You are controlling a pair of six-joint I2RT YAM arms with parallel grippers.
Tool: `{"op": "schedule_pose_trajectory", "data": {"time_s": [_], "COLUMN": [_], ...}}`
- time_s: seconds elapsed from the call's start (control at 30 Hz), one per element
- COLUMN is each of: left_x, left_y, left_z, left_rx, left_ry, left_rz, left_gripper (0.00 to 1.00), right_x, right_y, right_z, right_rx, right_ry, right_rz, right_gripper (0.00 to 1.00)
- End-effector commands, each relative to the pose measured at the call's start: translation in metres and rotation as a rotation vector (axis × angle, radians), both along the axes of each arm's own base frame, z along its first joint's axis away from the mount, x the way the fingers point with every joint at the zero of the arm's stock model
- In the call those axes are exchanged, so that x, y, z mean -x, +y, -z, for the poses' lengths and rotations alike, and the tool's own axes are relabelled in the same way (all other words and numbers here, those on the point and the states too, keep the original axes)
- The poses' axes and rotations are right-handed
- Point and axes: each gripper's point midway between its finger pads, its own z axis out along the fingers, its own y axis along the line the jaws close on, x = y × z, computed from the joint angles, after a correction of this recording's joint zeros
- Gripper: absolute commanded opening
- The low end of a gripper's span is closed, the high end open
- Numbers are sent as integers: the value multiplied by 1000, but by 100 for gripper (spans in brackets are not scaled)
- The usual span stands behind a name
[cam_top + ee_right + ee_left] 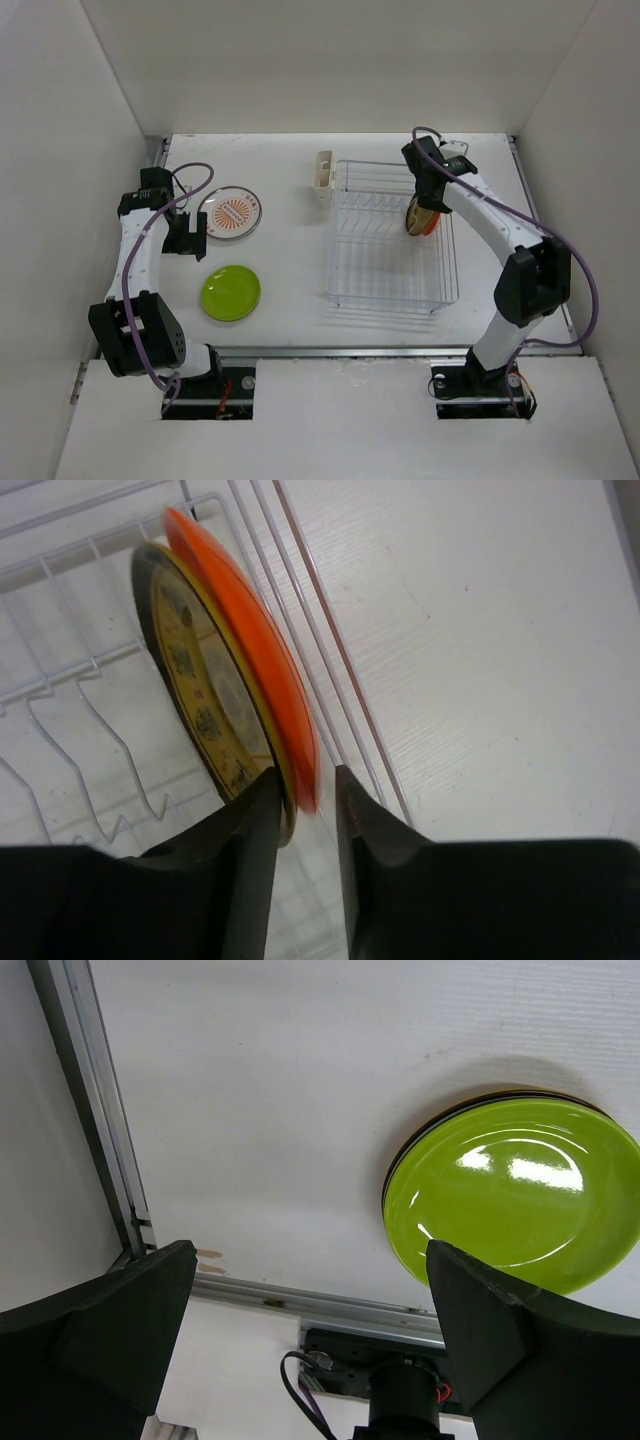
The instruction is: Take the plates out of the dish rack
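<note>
The dish rack (385, 300) stands right of centre, with its cream cup (322, 178) at the far left corner. An orange plate (250, 640) and a yellow patterned plate (200, 690) stand upright together at the rack's far right (421, 219). My right gripper (305, 780) reaches down over them, its jaws narrowly apart astride the orange plate's rim, a small gap showing at the right finger. A lime green plate (231, 292) and a white plate with an orange centre (231, 212) lie on the table at left. My left gripper (187, 237) is open and empty to the left of them.
In the left wrist view the lime green plate (515, 1195) shows a dark rim beneath it. A metal rail (300, 1300) runs along the table's near edge and another along the left wall (95, 1110). White walls enclose the table.
</note>
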Motion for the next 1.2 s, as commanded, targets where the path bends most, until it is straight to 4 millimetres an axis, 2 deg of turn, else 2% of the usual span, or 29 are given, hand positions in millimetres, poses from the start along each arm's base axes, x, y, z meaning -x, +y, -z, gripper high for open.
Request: {"op": "schedule_pose_trajectory", "data": {"time_s": [0.0, 0.13, 0.23, 0.4, 0.5, 0.57, 0.7, 0.9, 0.93, 1.03, 1.17], "left_x": [4, 4, 5, 5, 4, 4, 4, 7, 7, 9, 11], "left_y": [-1, -1, 1, 1, -1, -1, -1, 1, 1, 0, 0], "left_z": [-4, -4, -4, -4, -1, -1, -1, 1, 1, 3, 4], "left_rx": [9, 9, -2, -2, 8, 8, 8, -1, -1, 1, 1], "left_ry": [2, 2, 6, 6, 13, 13, 13, 25, 25, 34, 34], "left_rz": [7, 7, 13, 13, 16, 16, 16, 22, 22, 22, 22], "left_gripper": [100, 100, 100, 100, 100, 100, 100, 100, 100, 100, 100], "right_x": [-9, -10, -12, -12, -11, -12, -15, -22, -26, -31, -31], "right_y": [0, 4, 5, 17, 21, 21, 26, 22, 25, 22, 20], "right_z": [-37, -24, -27, -54, -57, -52, -29, -15, -5, 11, 14], "right_rx": [8, -1, -5, -2, 26, 25, 26, 6, 3, -2, 10], "right_ry": [-100, -72, -80, -138, -144, -147, -103, -84, -67, -32, -26], "right_rz": [-11, -22, -22, -73, -86, -86, -96, -82, -88, -79, -74], "right_gripper": [35, 58, 58, 48, 47, 43, 43, 43, 43, 39, 32]}}
